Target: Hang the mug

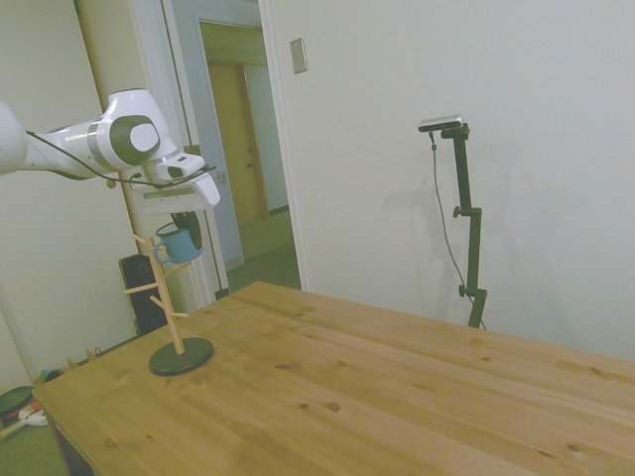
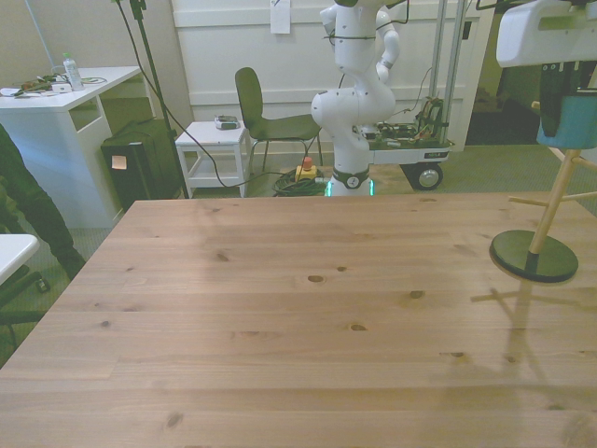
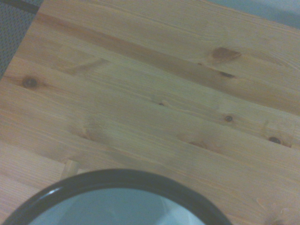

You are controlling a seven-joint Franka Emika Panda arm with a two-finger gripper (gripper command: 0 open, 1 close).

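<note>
Mug [image 1: 180, 245]: light blue, dark rim, held aloft by your gripper [image 1: 185, 230] beside the top of the wooden tree [image 1: 164, 294], whose dark base [image 2: 534, 256] sits near the table [image 1: 397, 397] corner. Gripper: fingers closed on the mug as far as the side view shows. Status: lift and approach appear complete; you cannot yet tell whether the handle sits over a peg, so seating and release remain outstanding.

One small light-blue enamel mug [image 1: 180, 245]. One wooden mug tree on a round dark base [image 1: 181, 355]. One wooden plank counter [image 2: 298, 317]. One green chair [image 2: 270, 119].
</note>
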